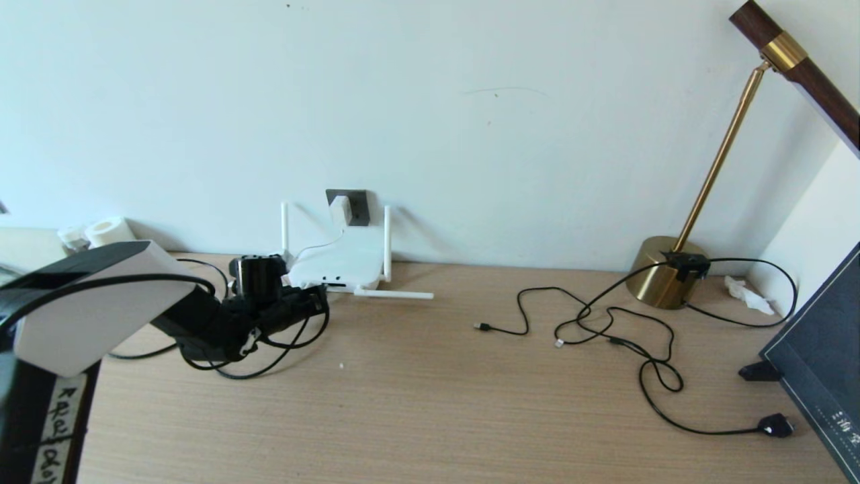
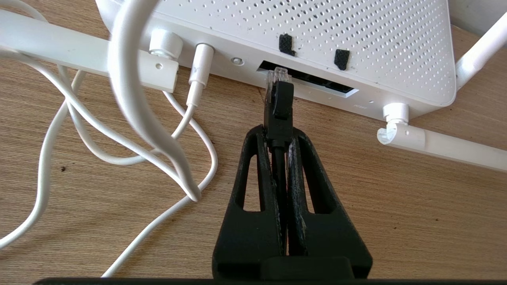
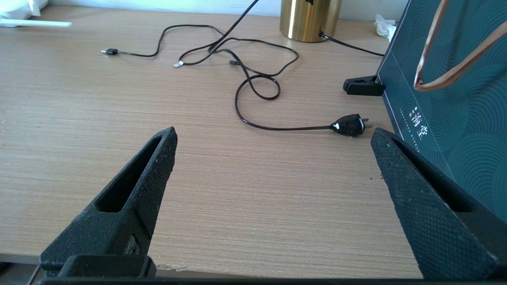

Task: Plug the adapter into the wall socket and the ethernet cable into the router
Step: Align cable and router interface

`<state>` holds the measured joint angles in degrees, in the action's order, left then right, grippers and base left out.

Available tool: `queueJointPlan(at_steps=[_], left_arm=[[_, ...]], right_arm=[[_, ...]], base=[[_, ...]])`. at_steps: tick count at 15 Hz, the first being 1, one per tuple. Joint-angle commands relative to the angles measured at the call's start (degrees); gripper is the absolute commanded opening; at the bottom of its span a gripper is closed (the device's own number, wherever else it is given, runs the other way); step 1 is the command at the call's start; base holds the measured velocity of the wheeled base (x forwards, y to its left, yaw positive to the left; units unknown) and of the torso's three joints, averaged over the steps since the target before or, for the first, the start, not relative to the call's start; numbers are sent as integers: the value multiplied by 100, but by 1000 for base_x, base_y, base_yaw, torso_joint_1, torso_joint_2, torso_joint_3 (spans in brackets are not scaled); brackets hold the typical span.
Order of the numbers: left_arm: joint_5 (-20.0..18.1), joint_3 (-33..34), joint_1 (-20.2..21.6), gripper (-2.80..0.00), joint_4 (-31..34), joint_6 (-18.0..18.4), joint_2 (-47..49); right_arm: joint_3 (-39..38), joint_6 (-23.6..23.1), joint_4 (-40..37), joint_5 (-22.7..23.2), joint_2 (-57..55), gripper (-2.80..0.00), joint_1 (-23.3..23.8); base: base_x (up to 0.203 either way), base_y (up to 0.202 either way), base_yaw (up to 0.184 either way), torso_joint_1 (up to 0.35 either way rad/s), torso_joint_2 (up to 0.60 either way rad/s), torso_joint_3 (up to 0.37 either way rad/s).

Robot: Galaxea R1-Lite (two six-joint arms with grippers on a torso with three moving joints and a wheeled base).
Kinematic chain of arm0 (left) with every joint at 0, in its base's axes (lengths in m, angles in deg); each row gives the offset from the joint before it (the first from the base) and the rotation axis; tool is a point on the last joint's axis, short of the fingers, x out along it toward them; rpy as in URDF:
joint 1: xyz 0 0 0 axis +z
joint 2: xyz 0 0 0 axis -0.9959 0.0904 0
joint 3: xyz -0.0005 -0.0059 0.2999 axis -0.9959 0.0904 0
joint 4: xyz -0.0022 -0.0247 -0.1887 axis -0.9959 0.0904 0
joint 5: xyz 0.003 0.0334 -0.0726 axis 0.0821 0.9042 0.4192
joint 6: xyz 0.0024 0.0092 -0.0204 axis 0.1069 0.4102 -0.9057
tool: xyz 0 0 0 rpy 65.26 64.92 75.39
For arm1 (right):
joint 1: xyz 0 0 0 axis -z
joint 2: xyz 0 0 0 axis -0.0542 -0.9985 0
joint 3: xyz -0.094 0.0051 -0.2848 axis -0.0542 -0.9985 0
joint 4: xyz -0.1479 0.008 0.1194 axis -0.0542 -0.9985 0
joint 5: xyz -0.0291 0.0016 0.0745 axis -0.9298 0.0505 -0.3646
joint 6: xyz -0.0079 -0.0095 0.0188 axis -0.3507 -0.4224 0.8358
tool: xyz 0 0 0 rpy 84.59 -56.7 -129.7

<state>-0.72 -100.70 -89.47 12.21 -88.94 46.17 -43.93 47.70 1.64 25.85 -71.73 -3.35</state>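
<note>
Ethernet cable (image 2: 278, 103) was held by its black plug in the left gripper (image 2: 279, 136), whose fingers were clamped shut on it. Only the left wrist view showed the plug's clear tip just at the dark slot (image 2: 317, 81) on the router's (image 2: 336, 35) front edge; whether it was seated could not be told. From the head view the left arm was seen reaching low and forward across the tabletop (image 1: 430, 403) to the router, and the adapter (image 1: 340, 209) sat in the wall socket (image 1: 359, 205) above it. The right gripper (image 3: 273, 154) was shown only by its own wrist view, spread wide over bare tabletop near a black power plug (image 3: 349, 125).
</note>
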Motion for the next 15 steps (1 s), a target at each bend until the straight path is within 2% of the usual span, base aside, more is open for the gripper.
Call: queueJointPlan(at_steps=[1, 15], left_arm=[[-4, -2, 0, -280, -25, -8, -4], [-4, -64, 0, -280, -15, -8, -4]], right_arm=[[-1, -6, -2, -5, 2, 0, -2], [-1, -5, -2, 1, 2, 0, -2]], base=[[0, 0, 0, 0, 0, 0], [0, 0, 0, 0, 0, 0]])
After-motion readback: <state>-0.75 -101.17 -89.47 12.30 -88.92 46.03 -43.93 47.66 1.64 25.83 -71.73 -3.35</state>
